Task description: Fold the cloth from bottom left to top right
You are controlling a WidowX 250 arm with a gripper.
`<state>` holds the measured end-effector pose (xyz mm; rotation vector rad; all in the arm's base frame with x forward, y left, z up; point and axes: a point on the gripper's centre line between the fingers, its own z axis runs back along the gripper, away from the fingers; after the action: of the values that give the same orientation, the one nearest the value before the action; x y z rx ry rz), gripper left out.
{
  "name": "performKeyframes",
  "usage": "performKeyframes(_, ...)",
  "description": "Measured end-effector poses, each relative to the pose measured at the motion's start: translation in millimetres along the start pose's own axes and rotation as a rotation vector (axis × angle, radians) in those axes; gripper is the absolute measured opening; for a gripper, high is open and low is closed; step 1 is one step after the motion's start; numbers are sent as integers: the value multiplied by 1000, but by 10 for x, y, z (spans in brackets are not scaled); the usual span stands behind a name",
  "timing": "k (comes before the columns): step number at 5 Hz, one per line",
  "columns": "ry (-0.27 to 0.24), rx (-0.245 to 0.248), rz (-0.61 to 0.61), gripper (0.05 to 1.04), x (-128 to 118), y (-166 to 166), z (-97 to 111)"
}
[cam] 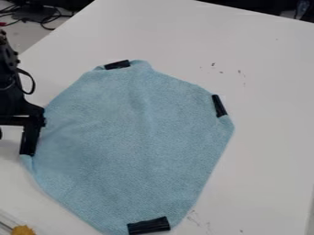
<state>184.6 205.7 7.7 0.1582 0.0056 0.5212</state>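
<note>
Soft, light cloth (135, 142), prob. limp when lifted, is best pinched at L corner (26, 159) nr gripper (34, 121); can't tell if jaws spread or closed.

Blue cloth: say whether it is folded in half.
No, the blue cloth lies spread out on the white table, with black strips at separate spots along its edge.
</note>
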Motion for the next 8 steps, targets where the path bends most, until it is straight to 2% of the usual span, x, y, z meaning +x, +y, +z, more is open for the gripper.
performKeyframes(1,-6,-4,-1,947,32,-18,0)
performKeyframes(3,-18,1,-50,382,124,-118,6)
performKeyframes(4,-22,6,-54,182,136,-125,11)
performKeyframes(5,-13,23,-43,77,109,-94,32)
performKeyframes(6,-37,64,4,58,30,38,217)
performKeyframes(7,-92,102,16,58,72,75,424)
performKeyframes(8,-127,114,-35,58,183,-77,600)
